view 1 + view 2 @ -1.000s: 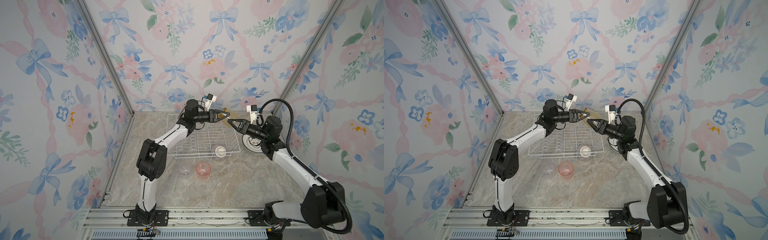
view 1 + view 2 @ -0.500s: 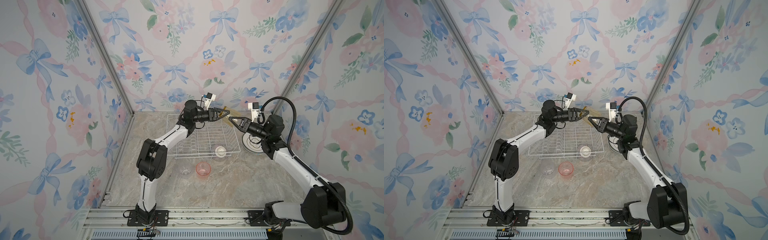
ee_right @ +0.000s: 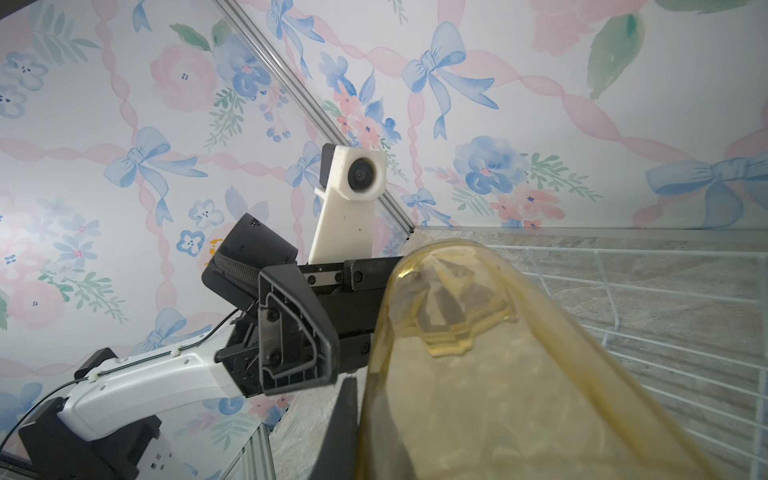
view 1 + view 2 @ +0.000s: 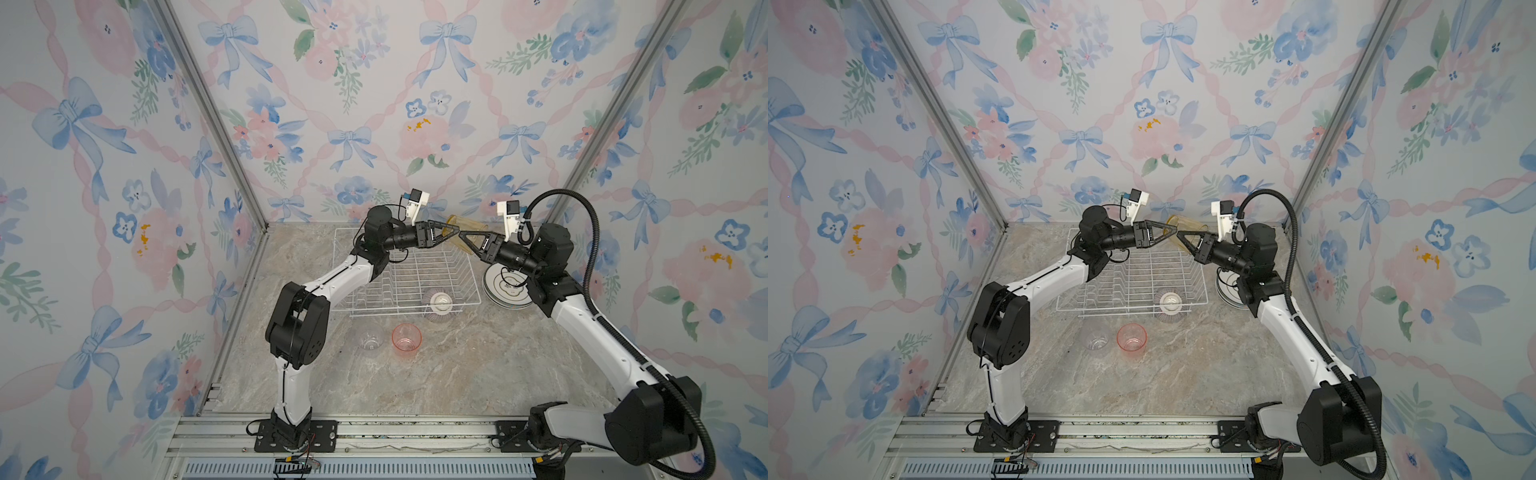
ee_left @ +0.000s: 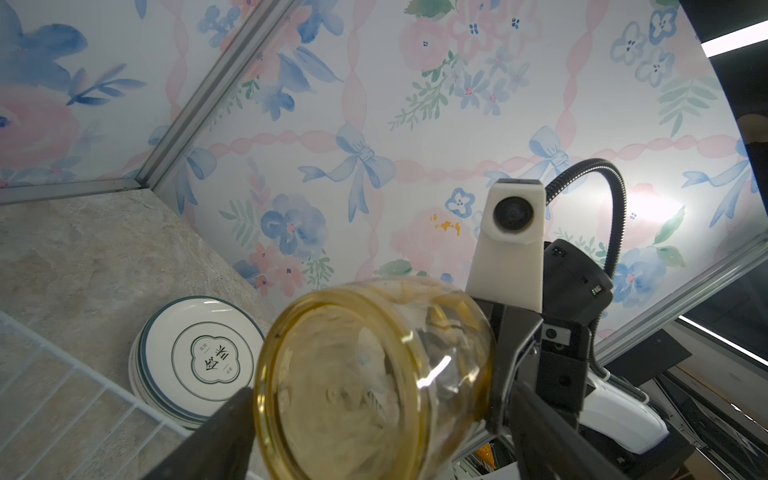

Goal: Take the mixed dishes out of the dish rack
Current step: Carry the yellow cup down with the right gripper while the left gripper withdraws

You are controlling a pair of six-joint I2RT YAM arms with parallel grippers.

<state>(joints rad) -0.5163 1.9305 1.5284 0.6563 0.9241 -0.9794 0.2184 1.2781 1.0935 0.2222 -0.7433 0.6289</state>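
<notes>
So here's where we're at: the yellow tumbler (image 4: pixel 471 226) is up in the air, lying on its side over the upper right corner of the dish rack (image 4: pixel 419 270), a bit above centre in both top views. The right gripper (image 4: pixel 462 235) has its jaws pinched together on the wall of the glass at the mouth end, and that's clearest in the left wrist view, where one dark finger (image 5: pixel 513 353) sits tight against the side of the tumbler (image 5: pixel 374 374). The left gripper (image 4: pixel 451 232) comes in from the other side with its jaws spread apart around the base end. In the right wrist view we see a gap between its near finger (image 3: pixel 299 332) and the glass (image 3: pixel 478 374), so it isn't gripping anything. The two grippers meet nearly tip to tip. The rack itself looks bare apart from the small purple-striped bowl (image 4: pixel 439 302) at its lower right corner, tipped so its round white middle faces us; we can't quite tell how it's propped. Just right of the rack a stack of white dark-rimmed plates (image 4: pixel 503 286) sits on the marble-look table (image 4: pixel 457 374), partly hidden under the right arm, and the left wrist view shows the top plate (image 5: pixel 199 357) has a dark emblem in the middle. We can't count the stack. Below the rack, the clear tumbler (image 4: pixel 371 338) and pink tumbler (image 4: pixel 406 337) stand upright just beside each other on the table.
</notes>
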